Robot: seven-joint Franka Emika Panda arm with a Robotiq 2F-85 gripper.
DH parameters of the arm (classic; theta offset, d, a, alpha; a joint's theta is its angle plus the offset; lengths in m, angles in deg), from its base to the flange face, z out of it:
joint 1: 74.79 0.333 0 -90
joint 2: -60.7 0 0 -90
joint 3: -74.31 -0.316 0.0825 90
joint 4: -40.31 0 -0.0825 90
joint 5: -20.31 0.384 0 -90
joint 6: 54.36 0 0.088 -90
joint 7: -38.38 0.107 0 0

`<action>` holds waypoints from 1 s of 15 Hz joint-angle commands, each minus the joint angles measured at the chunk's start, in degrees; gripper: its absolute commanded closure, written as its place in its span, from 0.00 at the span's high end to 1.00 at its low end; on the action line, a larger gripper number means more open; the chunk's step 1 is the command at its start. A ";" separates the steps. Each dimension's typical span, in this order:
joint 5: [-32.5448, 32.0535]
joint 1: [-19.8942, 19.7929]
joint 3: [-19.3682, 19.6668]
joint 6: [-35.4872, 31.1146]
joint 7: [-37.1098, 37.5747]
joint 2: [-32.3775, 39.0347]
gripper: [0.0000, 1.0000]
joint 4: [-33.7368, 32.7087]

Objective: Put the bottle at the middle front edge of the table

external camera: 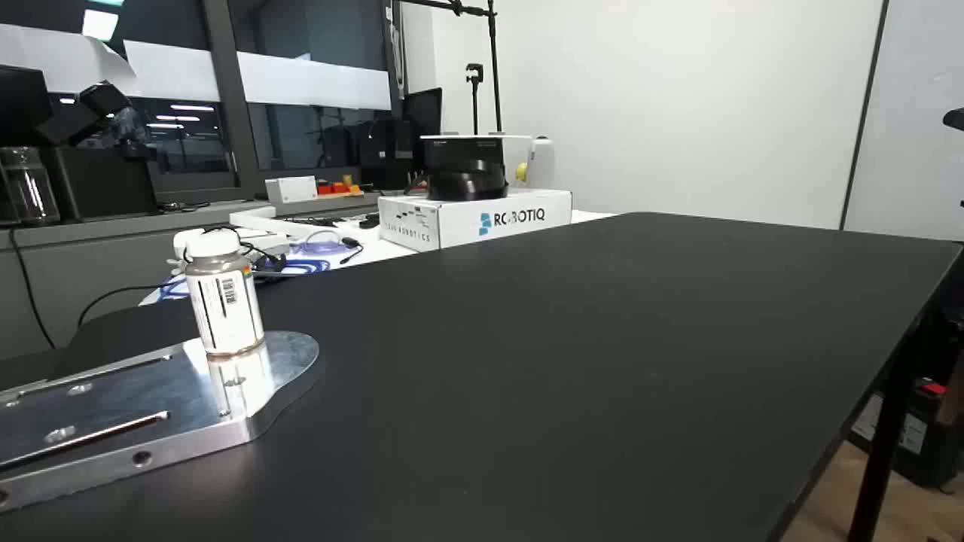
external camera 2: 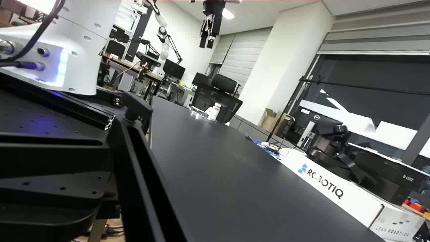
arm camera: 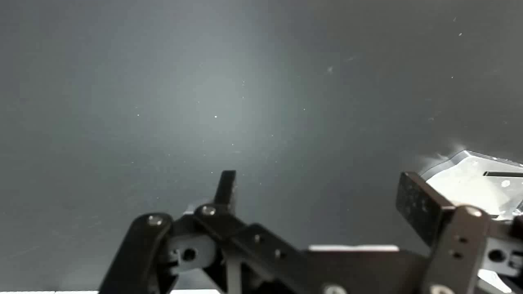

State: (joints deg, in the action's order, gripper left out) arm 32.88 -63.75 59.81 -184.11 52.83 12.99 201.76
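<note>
"Black table (external camera: 602, 339), bottle (external camera: 226, 301) upright on the metal plate (external camera: 181, 391) at nine o'clock in an exterior view. How much is done?"

"Nothing, I'd judge: grasping, carrying and placing all remain. At four o'clock in the wrist view, the gripper (arm camera: 318, 185) spreads wide around nothing."

"Containers?"

"Bottle capped, contents unclear; Robotiq box (external camera: 474, 220) at twelve, insides hidden."

In both exterior views, a white cardboard box (external camera 2: 342, 198) reads "ROBOTIQ" beside a blue logo (external camera 2: 302, 168), with "LEAN ROBOTICS" on its end. In an exterior view, a black box (external camera 2: 388, 171) shows "ZED", a dark monitor (external camera 2: 310, 119) "DELL". A white-capped clear plastic bottle (external camera: 224, 295) bears a barcoded white label (external camera: 226, 310), print illegible.
</note>
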 commanded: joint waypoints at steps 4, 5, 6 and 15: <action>-0.46 0.29 0.43 0.39 0.29 0.63 1.00 0.23; -0.46 0.29 0.43 0.39 0.29 0.75 1.00 0.23; -0.46 0.29 0.43 0.39 0.29 0.80 1.00 0.23; 0.11 -0.17 -0.10 -2.67 1.34 3.11 1.00 -1.36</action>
State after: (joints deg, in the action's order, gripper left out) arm 32.80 -63.82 59.82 -184.10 52.83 13.91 201.80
